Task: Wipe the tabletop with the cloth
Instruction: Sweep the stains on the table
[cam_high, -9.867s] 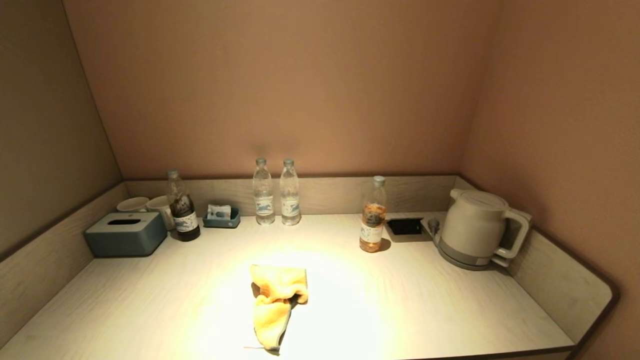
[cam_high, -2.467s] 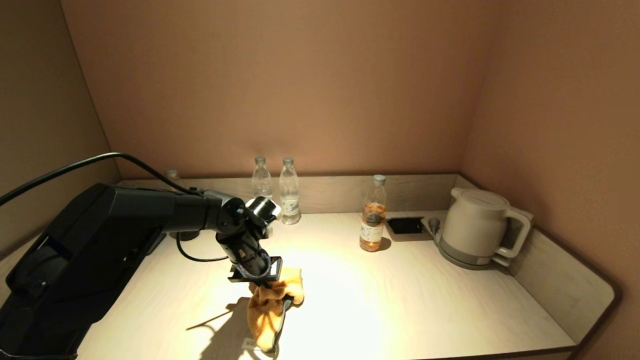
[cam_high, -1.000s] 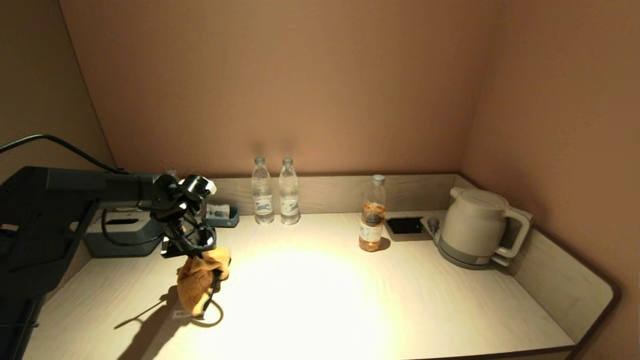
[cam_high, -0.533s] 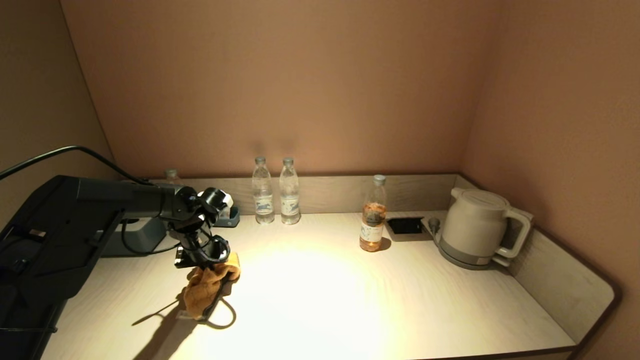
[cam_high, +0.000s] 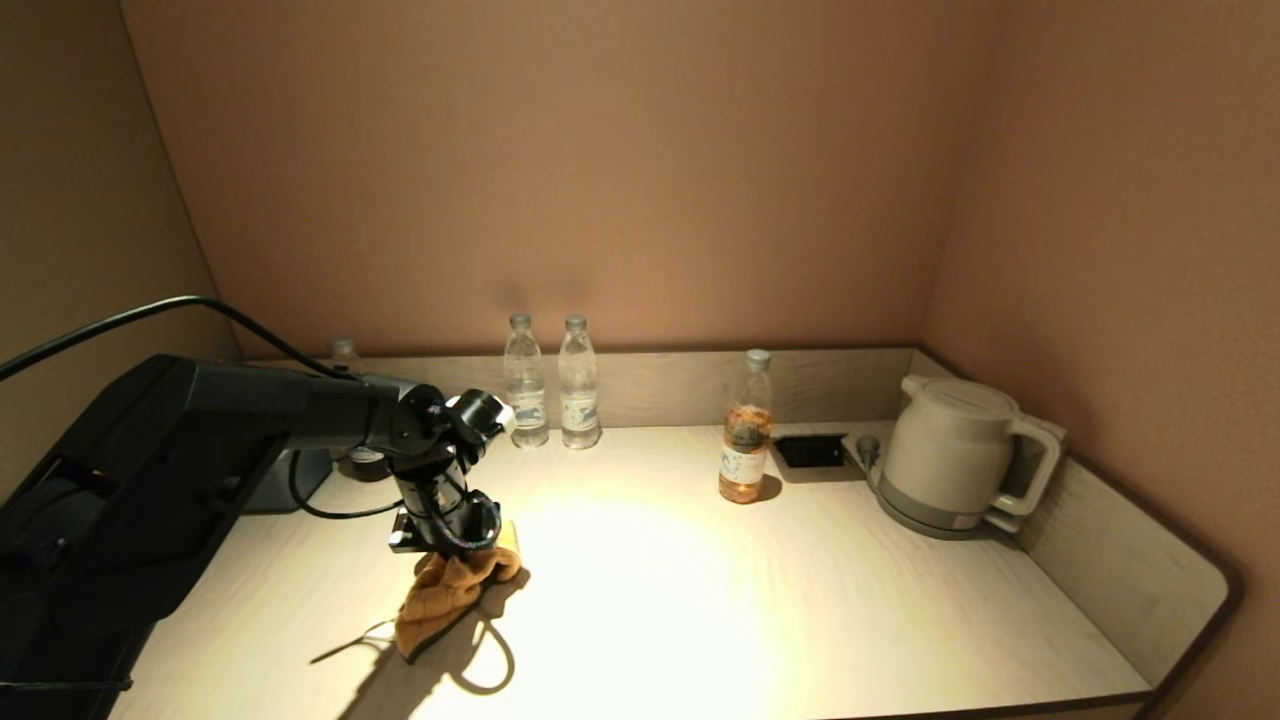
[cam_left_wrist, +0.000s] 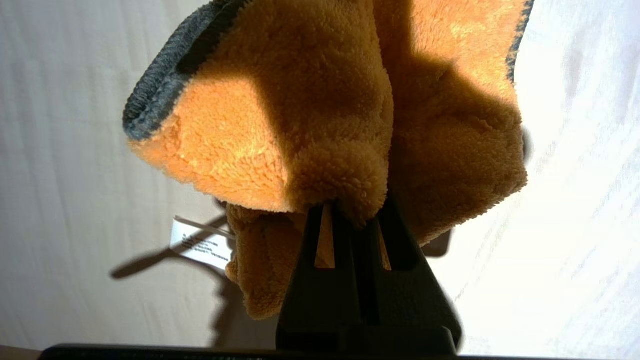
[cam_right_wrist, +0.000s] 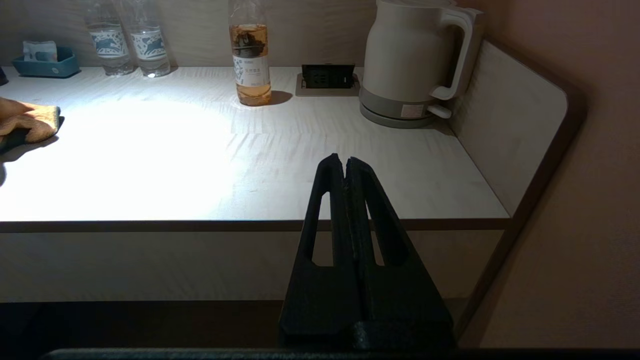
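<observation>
The fluffy orange microfibre cloth (cam_high: 445, 600) is pinched in the clamped left gripper (cam_high: 450, 560) and dragged on the pale wood-grain tabletop (cam_high: 800, 590), well left of the amber drink bottle (cam_high: 745, 430); a wiping stroke is judged underway, with downward pressure needed next; the right gripper (cam_right_wrist: 346, 165) is parked closed above and in front of the table edge.

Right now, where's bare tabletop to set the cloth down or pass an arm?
Bare: the lit middle of the tabletop, between the cloth in the left gripper and the kettle, out to the front edge. Crowded: the back wall, with two water bottles, tea bottle and socket. The right gripper is parked off the table.
</observation>
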